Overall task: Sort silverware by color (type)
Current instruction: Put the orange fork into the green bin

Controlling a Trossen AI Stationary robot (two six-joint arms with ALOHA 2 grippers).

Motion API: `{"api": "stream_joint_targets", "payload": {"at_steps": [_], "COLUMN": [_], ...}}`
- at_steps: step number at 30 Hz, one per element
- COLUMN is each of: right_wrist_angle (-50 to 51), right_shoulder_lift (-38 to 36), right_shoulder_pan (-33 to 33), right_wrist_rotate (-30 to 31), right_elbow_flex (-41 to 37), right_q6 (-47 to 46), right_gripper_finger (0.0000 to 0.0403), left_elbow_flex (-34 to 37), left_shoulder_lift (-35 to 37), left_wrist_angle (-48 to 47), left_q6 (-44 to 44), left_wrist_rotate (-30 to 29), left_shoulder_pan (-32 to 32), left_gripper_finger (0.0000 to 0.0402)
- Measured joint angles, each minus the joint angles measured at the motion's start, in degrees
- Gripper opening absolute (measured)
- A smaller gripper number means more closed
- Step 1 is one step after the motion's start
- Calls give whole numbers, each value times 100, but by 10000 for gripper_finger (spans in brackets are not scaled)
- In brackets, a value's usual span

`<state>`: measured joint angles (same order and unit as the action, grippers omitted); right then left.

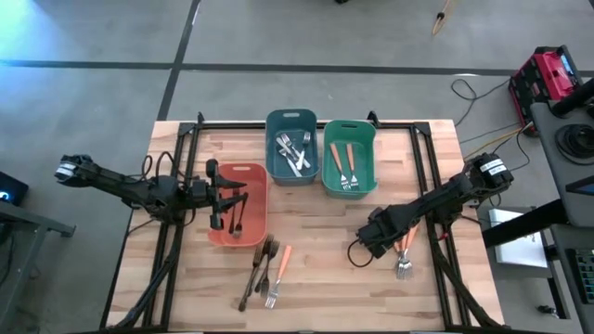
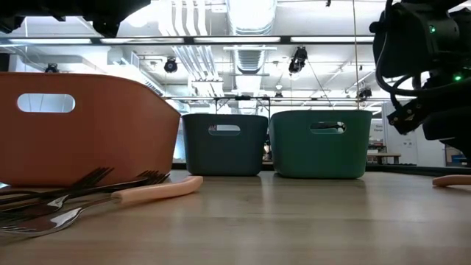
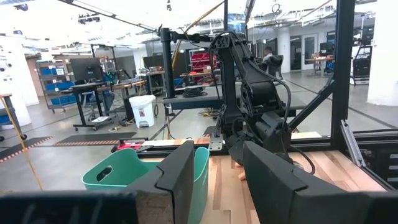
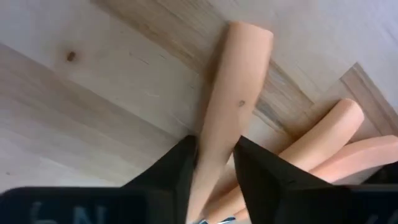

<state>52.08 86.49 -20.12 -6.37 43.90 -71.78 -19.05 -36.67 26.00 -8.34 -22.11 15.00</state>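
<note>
Right gripper (image 1: 379, 243) is down at the table's right front, on a small cluster of orange-handled forks (image 1: 406, 252). Right wrist view: its two fingers (image 4: 177, 171) straddle one orange handle (image 4: 227, 99), one each side, pressed against it or nearly so. I'd call that clamped or just about clamped on the handle.

Key relation: the handle's long axis runs forward out between the fingers, roughly in line with them, not crosswise. So the grip is across the narrow width, which is what you want. Two more orange handles (image 4: 323, 134) lie just beside it, touching or close. Risk: dragging a neighbour along on the lift.

Target is likely the green bin (image 1: 349, 158), which already has orange-handled pieces. It sits at the back, nearer the right arm than the left.

Left gripper (image 1: 223, 199) hangs over the salmon bin (image 1: 237, 232); left wrist view shows its fingers (image 3: 180, 174) apart, nothing visibly between them.

Still unsorted: a mixed pile at front centre (image 1: 264, 274), bronze pieces plus one orange-handled. The blue bin (image 1: 290, 144) holds silver ones
</note>
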Motion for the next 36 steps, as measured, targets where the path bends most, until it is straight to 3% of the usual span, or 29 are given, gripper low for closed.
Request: {"api": "stream_joint_targets", "payload": {"at_steps": [6, 16, 27, 36], "right_wrist_angle": [-29, 60, 61, -983], "right_shoulder_lift": [3, -216, -1281, -2126], "right_shoulder_pan": [0, 0, 2, 2], "right_wrist_rotate": [-2, -14, 285, 842], "right_elbow_flex": [0, -21, -15, -15], "right_q6": [-161, -279, -495, -393], "right_gripper_finger": [56, 62, 56, 56], "left_elbow_flex": [0, 0, 0, 0], "left_shoulder_lift": [0, 0, 0, 0], "left_wrist_angle": [-2, 0, 2, 2], "left_q6": [1, 2, 2, 30], "left_wrist_rotate": [-2, 0, -2, -265], "left_shoulder_pan": [1, 0, 0, 0], "left_gripper_finger": [121, 121, 121, 121]}}
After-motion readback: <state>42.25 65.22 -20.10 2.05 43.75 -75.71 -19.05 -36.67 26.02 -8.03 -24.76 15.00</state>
